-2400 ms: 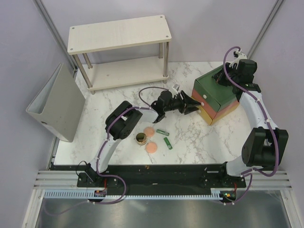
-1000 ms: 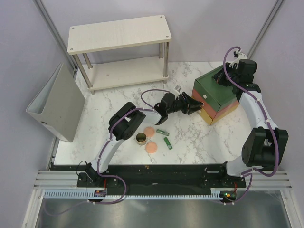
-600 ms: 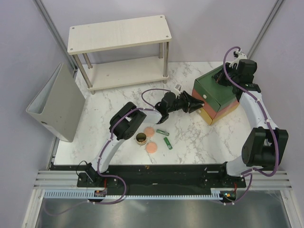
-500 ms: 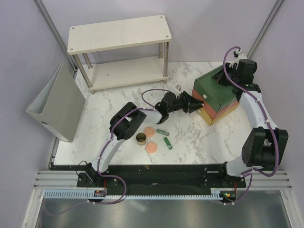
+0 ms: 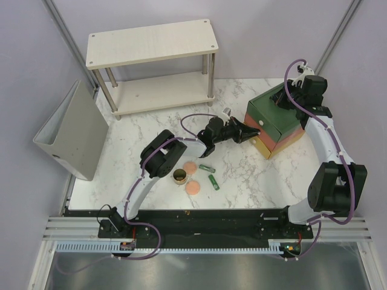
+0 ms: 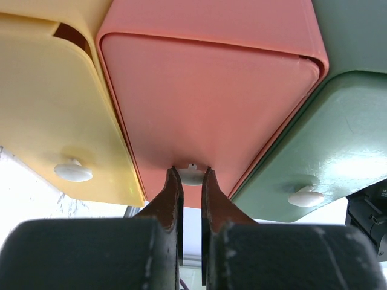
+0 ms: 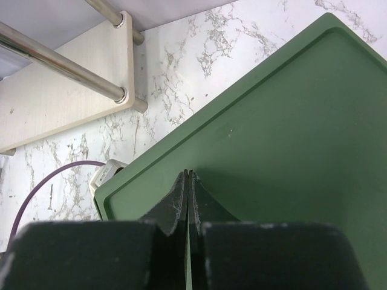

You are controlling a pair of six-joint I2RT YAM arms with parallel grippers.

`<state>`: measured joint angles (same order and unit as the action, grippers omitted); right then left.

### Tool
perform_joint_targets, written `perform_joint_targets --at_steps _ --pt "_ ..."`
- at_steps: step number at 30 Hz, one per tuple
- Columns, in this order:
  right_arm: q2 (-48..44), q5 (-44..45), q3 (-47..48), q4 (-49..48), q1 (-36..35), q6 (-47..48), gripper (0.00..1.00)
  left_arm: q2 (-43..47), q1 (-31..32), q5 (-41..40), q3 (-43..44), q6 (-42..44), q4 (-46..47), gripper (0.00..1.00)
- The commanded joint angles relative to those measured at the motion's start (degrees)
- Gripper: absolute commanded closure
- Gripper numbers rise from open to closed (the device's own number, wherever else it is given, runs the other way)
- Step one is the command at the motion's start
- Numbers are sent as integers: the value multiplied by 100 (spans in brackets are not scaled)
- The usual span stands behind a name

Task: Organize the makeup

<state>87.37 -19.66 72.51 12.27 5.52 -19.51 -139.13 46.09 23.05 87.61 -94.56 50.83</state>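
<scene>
Current step, as judged: opening the red drawer so the makeup can be stowed.

1. Makeup. All pieces in view lie loose on the table (image 5: 242, 175), at 8 o'clock from the drawer box (image 5: 284, 118): gold-rimmed jar (image 5: 179, 176), two peach discs (image 5: 190, 167) (image 5: 193, 188) and two short green tubes (image 5: 207, 167) (image 5: 213, 181). No other tubes are visible.
2. Left end effector (image 6: 191, 181). Its fingers are clenched on the white knob (image 6: 191, 173) of the red drawer (image 6: 211, 90), which sits shut between the yellow drawer (image 6: 54, 109) and the green drawer (image 6: 314, 151).
3. Right end effector (image 7: 188, 175). Its fingers are closed together, empty, tips pressed on the box's green top, apparently bracing it.

Next move: pull the knob straight out toward 8 o'clock while the box stays pinned, and avoid twisting, as the knob is small.

Clearance: bare marble lies between the drawer fronts and the nearest tube, which sits roughly on the pull line. The table edge is close behind the box, at 1 o'clock.
</scene>
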Motion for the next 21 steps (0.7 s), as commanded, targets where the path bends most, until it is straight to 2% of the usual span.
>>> perform_joint_targets --at_steps 1,14,21 --pt "562 120 -536 1902 -68 237 100 -106 50 -257 46 -132 295 98" --pt "579 129 -527 1893 -68 246 100 360 -38 -125 -798 52 788 98" --pt "579 138 -536 1893 -68 246 100 1088 -240 208 -1659 316 885 98"
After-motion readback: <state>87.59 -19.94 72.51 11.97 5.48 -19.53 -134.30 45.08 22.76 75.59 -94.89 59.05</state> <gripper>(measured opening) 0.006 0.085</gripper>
